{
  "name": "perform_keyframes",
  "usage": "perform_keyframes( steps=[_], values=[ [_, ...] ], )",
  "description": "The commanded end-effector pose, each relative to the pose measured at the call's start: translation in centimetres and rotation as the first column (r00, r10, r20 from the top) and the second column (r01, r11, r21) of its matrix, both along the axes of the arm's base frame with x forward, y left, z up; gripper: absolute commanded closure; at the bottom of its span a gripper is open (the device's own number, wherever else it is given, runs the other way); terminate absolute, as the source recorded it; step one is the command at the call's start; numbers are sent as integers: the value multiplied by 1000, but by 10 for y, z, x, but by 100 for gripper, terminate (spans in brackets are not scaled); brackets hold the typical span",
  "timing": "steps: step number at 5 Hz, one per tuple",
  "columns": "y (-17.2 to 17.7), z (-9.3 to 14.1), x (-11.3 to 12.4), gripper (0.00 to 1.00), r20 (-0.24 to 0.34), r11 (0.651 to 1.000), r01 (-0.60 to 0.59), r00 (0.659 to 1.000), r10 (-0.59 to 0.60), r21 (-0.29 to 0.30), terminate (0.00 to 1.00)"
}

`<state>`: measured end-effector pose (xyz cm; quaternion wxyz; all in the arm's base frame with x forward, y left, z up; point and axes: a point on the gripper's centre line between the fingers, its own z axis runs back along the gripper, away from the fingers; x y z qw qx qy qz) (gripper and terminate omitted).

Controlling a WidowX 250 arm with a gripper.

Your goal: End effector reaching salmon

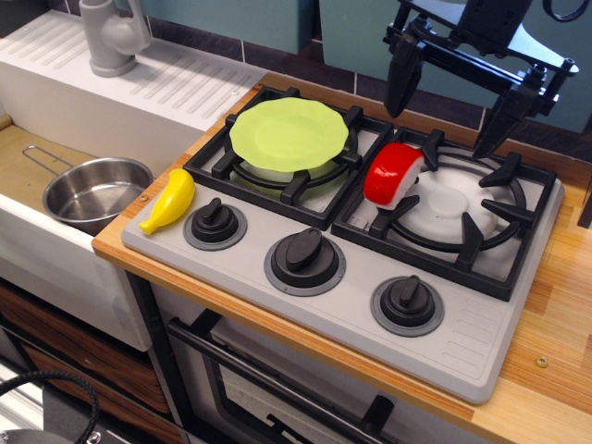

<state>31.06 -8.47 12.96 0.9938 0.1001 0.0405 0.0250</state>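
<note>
item, far left: steel pot [97,192] in the sink, handle pointing away from the stove; grey faucet [113,35] behind it. no bearing on the reach.

item: yellow toy banana [169,202] on the grey stove panel's left corner, beside the first of three black knobs [215,222]. well apart from the target; only a risk if mistaken for it.

item: lime-green plate [289,135] lying on the left burner grate. close to the target's left side, so a sideways sweep could clip its rim.

item: salmon [392,174], red top over white base, tilted on the left edge of the right burner grate [462,208], partly on the bars. its perch looks unsteady; a glancing touch could roll it off the bar or into the gap between burners.

item: tool [447,109], black, fingers spread wide, holding nothing, poised above and behind the right burner, apart from the salmon. the pointed tips could snag the grate bars on a steep descent, or straddle the piece off-centre and push it away.

item: wooden table [564,305] bearing the stove.
</note>
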Motion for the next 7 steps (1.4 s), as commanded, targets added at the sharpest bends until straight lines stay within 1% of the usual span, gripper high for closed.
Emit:
perform_keyframes(
  steps=[1,2,3,4,5,7],
  values=[
    [0,0,0,0,0,1000,0,1000,0,0,0],
    [-3,3,12,0,-9,1000,-5,1000,6,15,0],
    [0,9,21,0,-28,1000,9,1000,-9,14,0],
    [6,10,23,0,-30,999,25,999,-24,21,0],
    [18,10,23,0,-31,999,53,998,-53,4,0],
    [44,-6,31,0,3,992,130,992,-130,-10,0]
  ],
)
